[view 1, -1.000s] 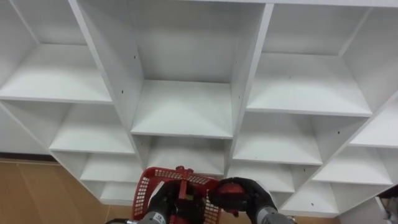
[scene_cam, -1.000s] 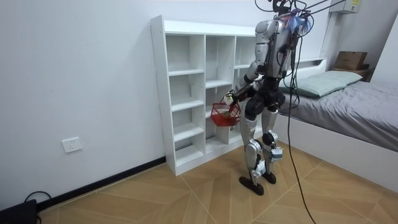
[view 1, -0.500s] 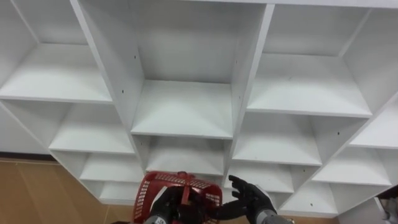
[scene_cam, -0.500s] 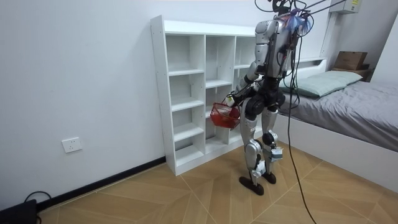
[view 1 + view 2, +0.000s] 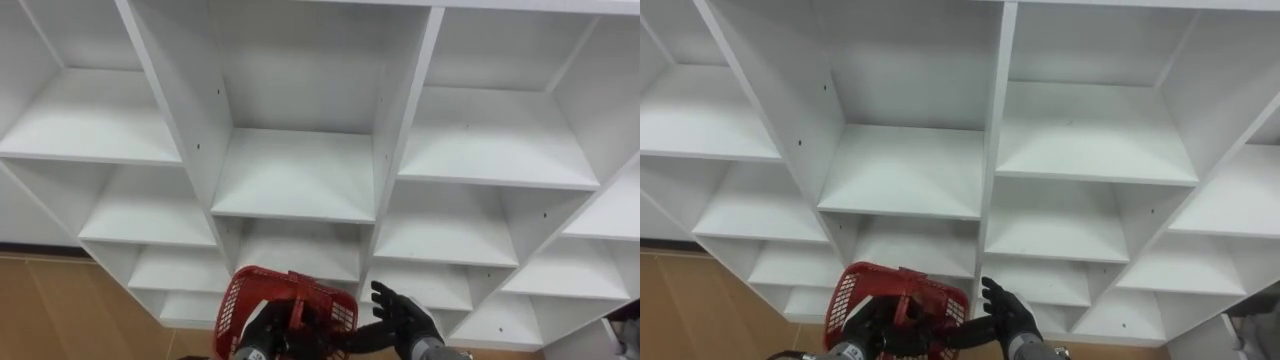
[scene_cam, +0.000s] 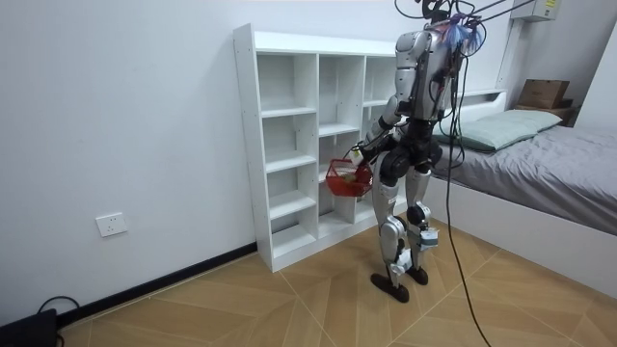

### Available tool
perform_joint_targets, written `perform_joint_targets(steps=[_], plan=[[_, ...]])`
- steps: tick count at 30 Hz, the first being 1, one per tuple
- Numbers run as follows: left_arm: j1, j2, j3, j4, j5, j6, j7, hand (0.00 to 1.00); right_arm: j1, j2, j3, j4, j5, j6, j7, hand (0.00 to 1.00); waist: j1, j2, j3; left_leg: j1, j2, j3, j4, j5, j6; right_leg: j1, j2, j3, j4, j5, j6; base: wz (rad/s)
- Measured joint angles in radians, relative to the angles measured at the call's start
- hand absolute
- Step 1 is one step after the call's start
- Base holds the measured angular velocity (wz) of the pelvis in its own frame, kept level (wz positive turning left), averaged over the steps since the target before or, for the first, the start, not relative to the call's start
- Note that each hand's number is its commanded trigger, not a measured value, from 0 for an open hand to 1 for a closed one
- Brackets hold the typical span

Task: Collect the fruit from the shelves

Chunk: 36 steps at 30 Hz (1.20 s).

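Left eye view: one white closet (image 5: 295,175) dead ahead, four columns of compartments in sight. One red mesh basket (image 5: 235,300) low at the frame's foot, in front of the second column from the left. Left hand (image 5: 262,326) has its fingers curled round the basket's handle (image 5: 296,306). Right hand (image 5: 400,322) sits just beside the basket's right rim with its fingers spread wide, holding nothing. The left hand hides the basket's inside, so whether any fruit lies there can't be told.

Room view: robot stands upright on the wood floor (image 6: 289,299), facing the closet, close to it. Basket held at hip height between body and shelves. One bed (image 6: 559,164) at the room view's right, one box (image 6: 545,93) beyond it, one outlet (image 6: 111,225) on the wall.

Right eye view: same scene. One basket, left hand on its handle, right hand splayed beside it.
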Motion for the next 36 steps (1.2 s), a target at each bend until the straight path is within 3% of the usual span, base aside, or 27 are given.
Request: perform_joint_targets(steps=[16, 18, 21, 25, 27, 33, 36], plan=[[0.0, 0.002, 0.009, -0.001, 0.0, 0.0, 0.0, 1.0, -0.003, -0.002, -0.019, -0.009, 0.011, 0.0, 0.0, 0.0, 0.001, -0.001, 0.0009, 0.0, 0.0, -0.004, -0.001, 0.0, 0.0, -0.001, 0.0, 0.001, 0.0, 0.0, 0.0, 0.0], [0.003, 0.022, 0.017, -0.003, 0.004, 0.0, -0.008, 1.0, 0.012, -0.015, -0.043, -0.056, 0.01, -0.002, 0.002, 0.0, -0.002, 0.0, 0.0007, 0.0, 0.0, -0.004, -0.001, 0.0, 0.0, -0.001, 0.0, 0.001, -0.002, 0.0, 0.0, 0.0], [0.009, 0.041, 0.056, -0.003, 0.003, -0.003, -0.011, 1.0, 0.046, -0.033, -0.093, -0.11, 0.012, -0.039, 0.01, 0.0, -0.005, 0.001, -0.0008, -0.003, 0.0, -0.003, -0.002, 0.0, 0.0, -0.004, 0.0, 0.001, -0.004, -0.001, 0.0, 0.0], [0.049, 0.082, 0.115, -0.001, 0.001, -0.025, 0.005, 1.0, 0.102, -0.051, -0.156, -0.11, 0.053, -0.078, -0.001, 0.0, -0.017, 0.013, -0.0147, 0.0, 0.0, 0.004, -0.002, 0.0, 0.0, 0.0, -0.001, 0.0, -0.004, -0.001, 0.0, 0.0], [0.067, 0.093, 0.137, 0.01, 0.002, -0.028, 0.023, 1.0, 0.124, -0.068, -0.17, -0.11, 0.07, -0.078, -0.002, 0.0, -0.028, 0.018, -0.0179, 0.001, 0.0, 0.004, -0.002, 0.0, 0.0, -0.001, -0.001, -0.001, -0.001, -0.001, 0.0, 0.0], [0.101, 0.102, 0.225, 0.07, 0.004, -0.047, 0.059, 1.0, 0.198, -0.088, -0.266, -0.106, 0.059, -0.104, -0.009, 0.0, -0.04, 0.027, -0.0157, 0.004, 0.001, 0.004, -0.006, -0.001, -0.001, -0.002, 0.001, 0.003, -0.001, -0.001, 0.0, 0.0], [0.13, 0.107, 0.252, 0.076, 0.016, -0.068, 0.079, 1.0, 0.216, -0.104, -0.269, -0.059, 0.052, -0.124, -0.009, 0.0, -0.047, 0.031, -0.0131, 0.015, 0.001, 0.006, -0.006, -0.002, 0.0, 0.0, 0.0, 0.008, -0.001, -0.001, 0.0, -0.05]])
